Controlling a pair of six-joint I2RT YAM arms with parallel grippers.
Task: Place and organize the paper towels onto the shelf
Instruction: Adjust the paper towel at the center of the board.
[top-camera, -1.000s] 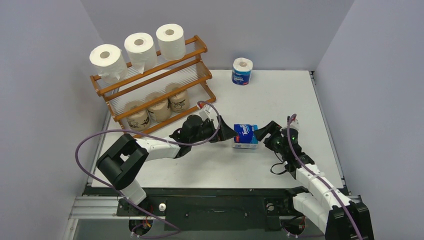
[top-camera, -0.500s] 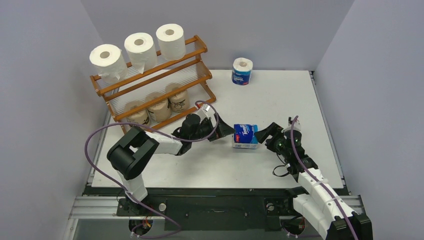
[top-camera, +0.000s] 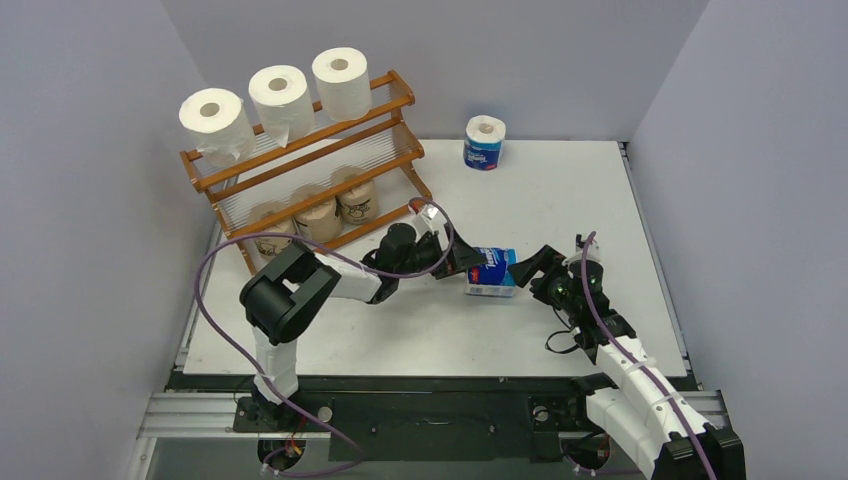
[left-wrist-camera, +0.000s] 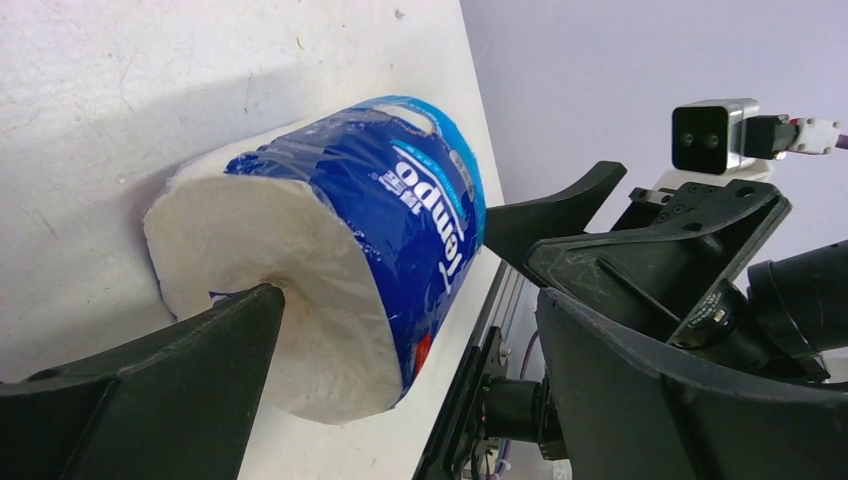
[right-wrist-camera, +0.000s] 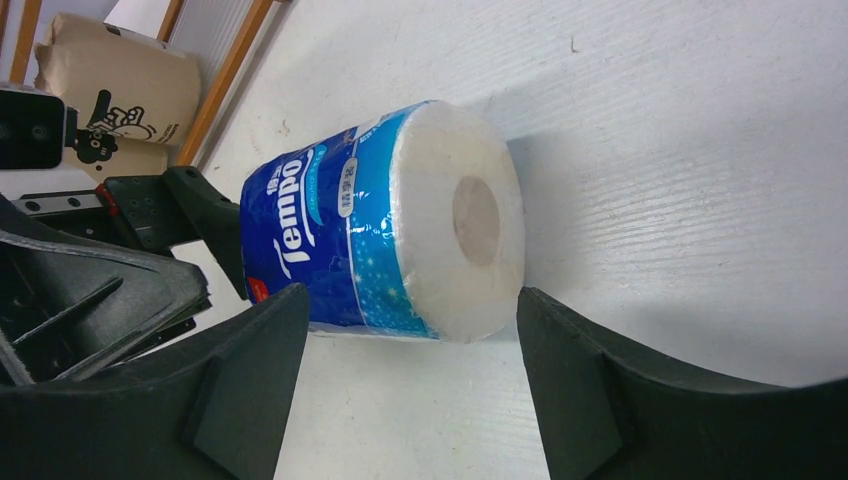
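The blue-and-white roll (top-camera: 490, 272) lies sideways on the table (top-camera: 600, 200) (a core end toward each wrist), partly between the left gripper (left-wrist-camera: 405, 300)'s wide-open, empty jaws and just beyond the right gripper (right-wrist-camera: 407, 300)'s less widely spread tips.

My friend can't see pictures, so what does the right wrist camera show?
A blue-and-white paper roll lies on its side on the white table, its hollow end facing the camera, just beyond the open right pincer's tips. A brown roll and a wooden shelf rail show at the top left.
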